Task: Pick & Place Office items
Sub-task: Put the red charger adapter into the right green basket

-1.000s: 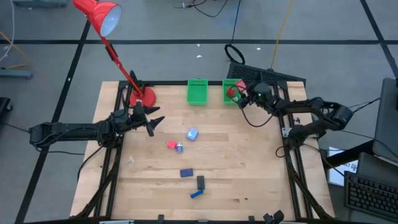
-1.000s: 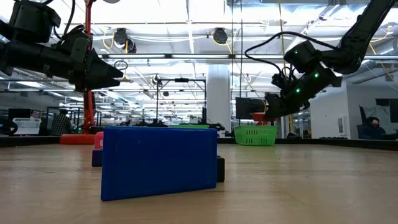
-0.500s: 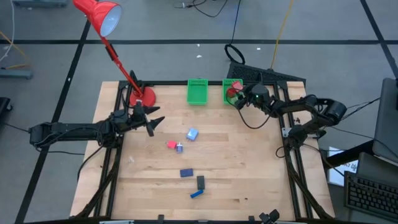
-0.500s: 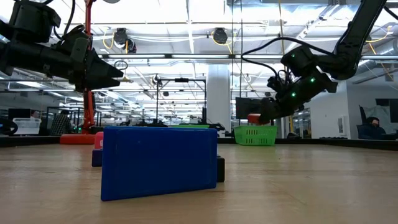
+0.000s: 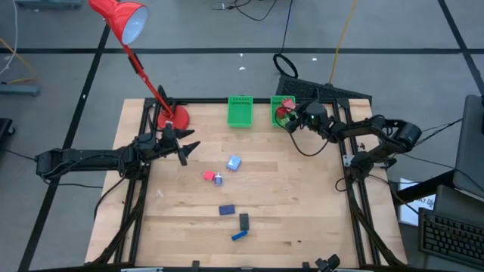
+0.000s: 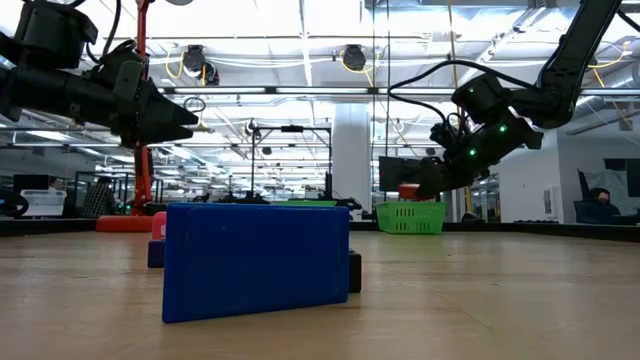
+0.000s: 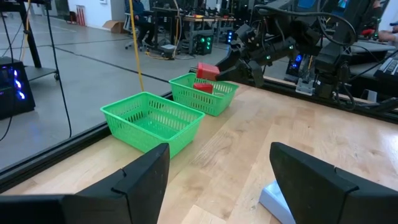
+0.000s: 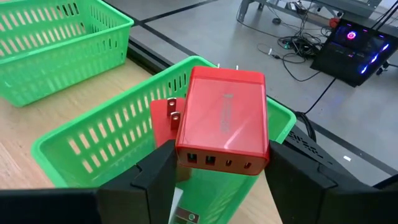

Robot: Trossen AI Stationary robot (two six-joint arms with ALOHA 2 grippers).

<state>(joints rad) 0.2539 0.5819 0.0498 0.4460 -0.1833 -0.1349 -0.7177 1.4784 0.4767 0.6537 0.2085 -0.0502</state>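
Observation:
My right gripper (image 5: 293, 117) is shut on a red charger block (image 8: 224, 115) above the right green basket (image 8: 93, 146), where a second red block (image 8: 166, 119) lies. My left gripper (image 7: 217, 165) stands open and empty at the table's left side (image 5: 189, 146), pointing level across the table. On the wood lie a pale blue cube (image 5: 234, 162), a small red block (image 5: 208, 176) with a small blue block (image 5: 218, 179) beside it, a dark blue oblong (image 5: 226, 210), a black oblong (image 5: 243, 221) and a small blue piece (image 5: 239, 235). My right gripper pinches the red block between its two fingers, on the block's two sides near its port end (image 8: 186, 152). The fingers come from the table's right side, slanting slightly down. The block is lifted clear over the basket, its prongs (image 8: 219, 66) pointing away from the gripper.
A second green basket (image 5: 240, 110) stands left of the right one at the far edge. The red desk lamp's base (image 5: 174, 117) sits at the far left corner, close to my left gripper. Bare wood lies on the table's right half.
My right gripper has edged a little toward the right basket and dipped slightly, still shut on the red block, then kept still.

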